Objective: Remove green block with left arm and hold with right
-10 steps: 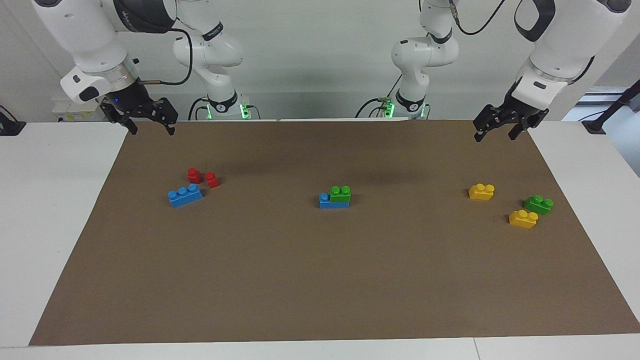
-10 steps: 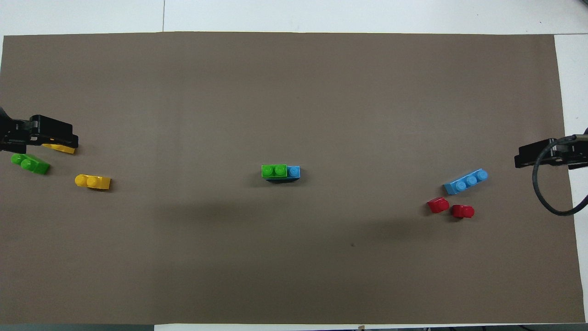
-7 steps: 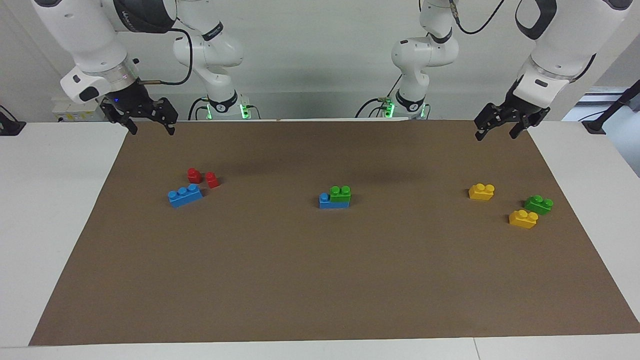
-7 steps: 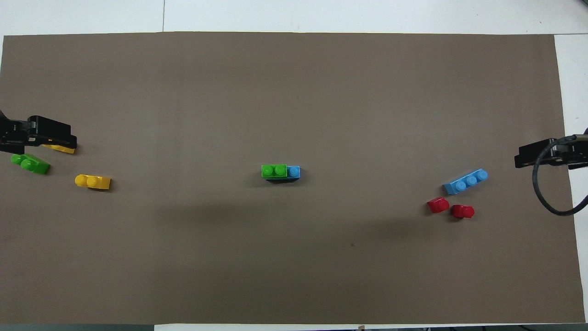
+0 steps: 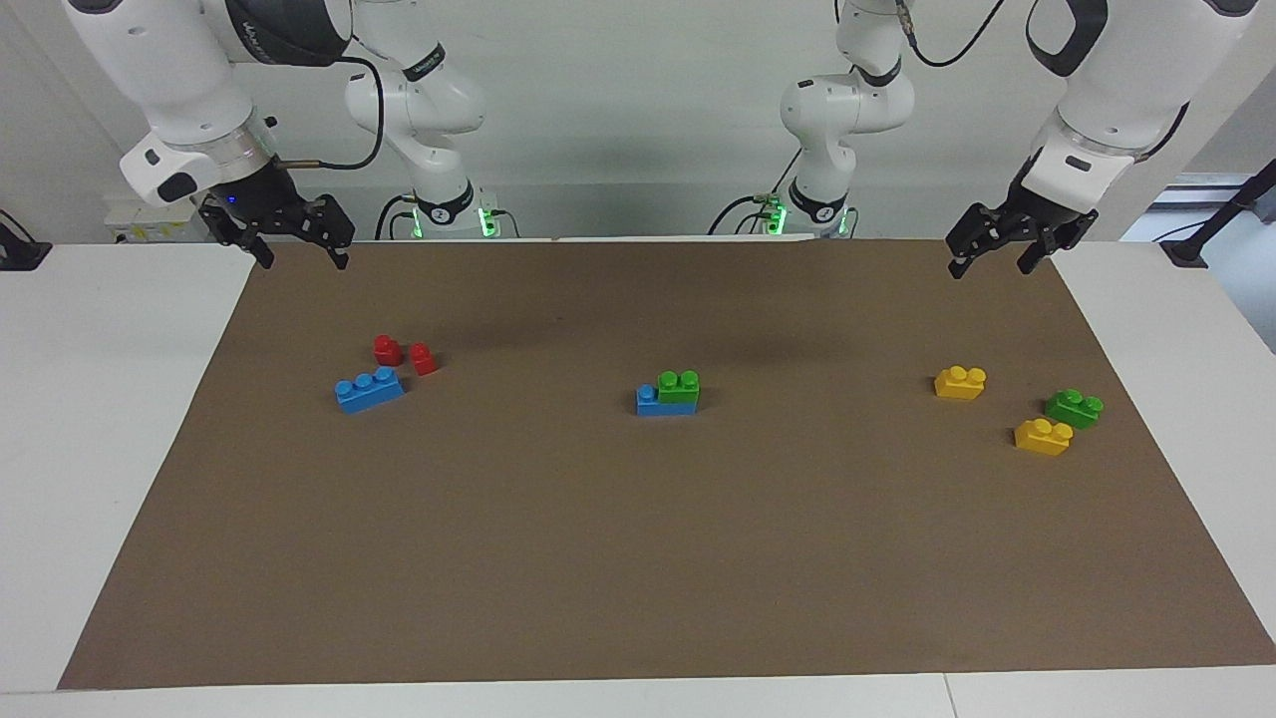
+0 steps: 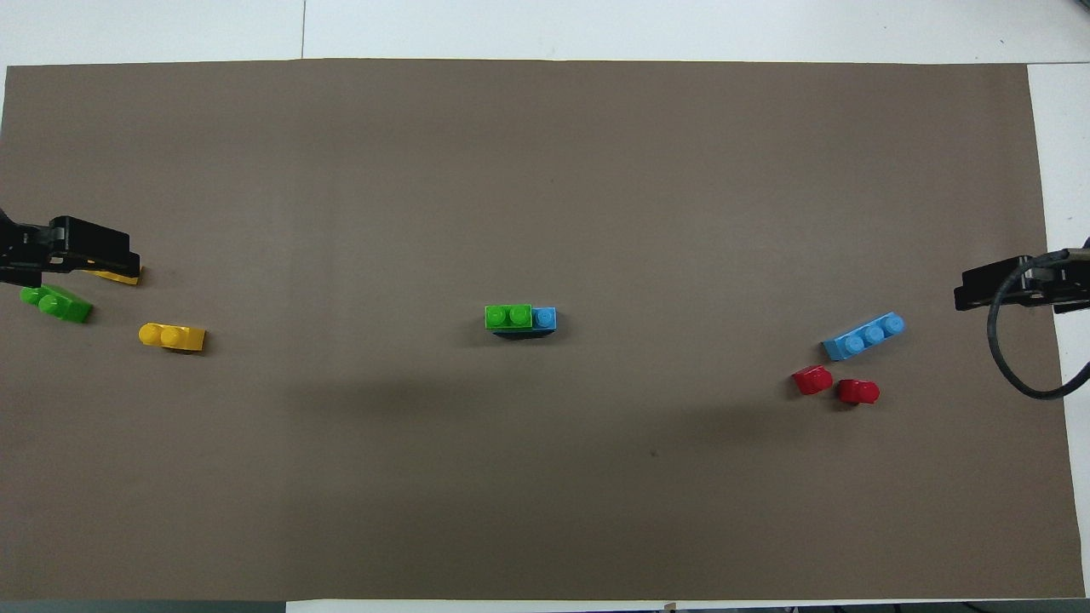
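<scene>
A green block (image 5: 679, 387) sits stacked on one end of a blue brick (image 5: 653, 403) in the middle of the brown mat; it also shows in the overhead view (image 6: 508, 317). A second green block (image 5: 1074, 408) lies loose toward the left arm's end of the table. My left gripper (image 5: 990, 267) is open and empty, raised over the mat's edge at its own end, apart from all bricks. My right gripper (image 5: 304, 261) is open and empty, raised over the mat's edge at its end.
Two yellow bricks (image 5: 960, 382) (image 5: 1043, 437) lie beside the loose green block. A loose blue three-stud brick (image 5: 369, 389) and two red pieces (image 5: 388, 349) (image 5: 424, 358) lie toward the right arm's end. The brown mat (image 5: 638, 558) covers most of the table.
My left gripper has barely moved. The right arm and all bricks have not moved.
</scene>
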